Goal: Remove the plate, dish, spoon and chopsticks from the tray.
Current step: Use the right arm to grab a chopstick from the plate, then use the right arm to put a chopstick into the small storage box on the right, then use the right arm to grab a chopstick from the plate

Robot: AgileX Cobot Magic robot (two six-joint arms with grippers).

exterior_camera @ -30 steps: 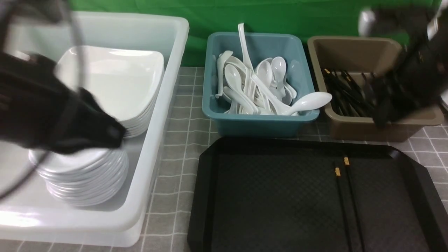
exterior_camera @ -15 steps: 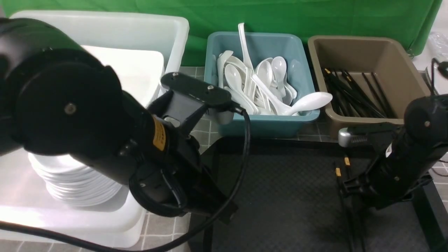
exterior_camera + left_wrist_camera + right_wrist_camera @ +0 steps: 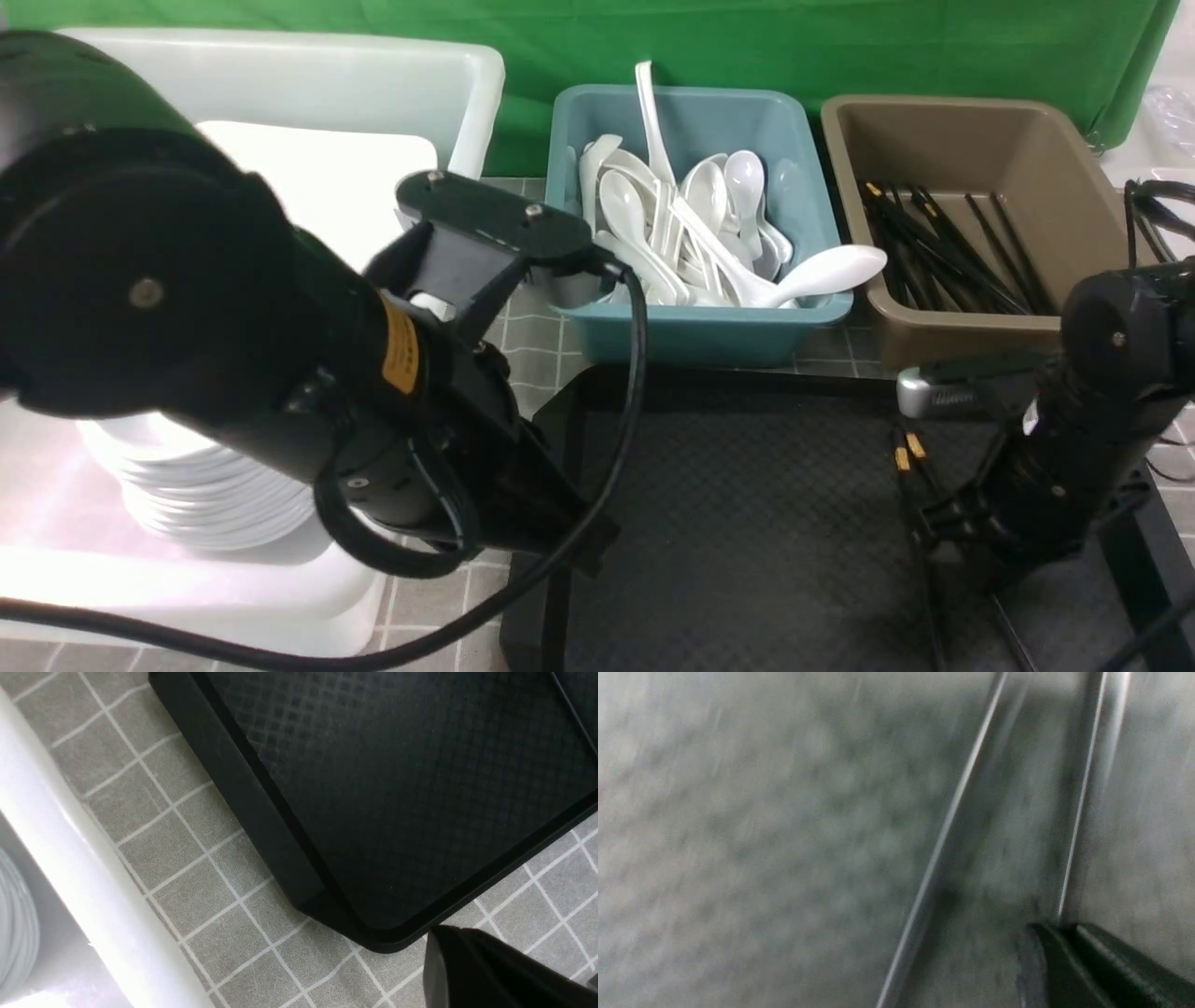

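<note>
At lower right of the front view, the right claw (image 3: pixel 934 527) is set low on the chopsticks (image 3: pixel 910 453) lying on the tray (image 3: pixel 747 523); its jaws are closed on one of them. Both sticks should be pinched together and lifted level. They are thin, black and gold-banded at the far ends, with the brown tub (image 3: pixel 1074 177) beyond.
</note>
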